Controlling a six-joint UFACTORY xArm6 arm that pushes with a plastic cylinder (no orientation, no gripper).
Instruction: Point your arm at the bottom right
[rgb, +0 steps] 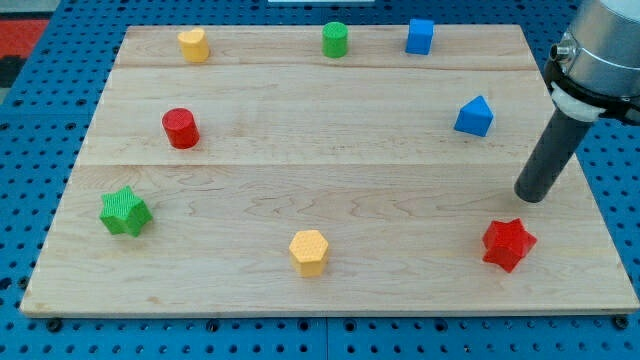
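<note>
My tip (533, 196) is the lower end of a dark rod at the view's right side of the wooden board (330, 290). It stands just above and a little right of the red star (508, 244), apart from it, and below right of the blue triangular block (474, 116).
A yellow hexagon (309, 251) lies at bottom centre and a green star (125, 211) at left. A red cylinder (181, 128), a yellow block (194, 44), a green cylinder (335, 39) and a blue cube (420, 36) sit farther up. Blue pegboard (620, 190) surrounds the board.
</note>
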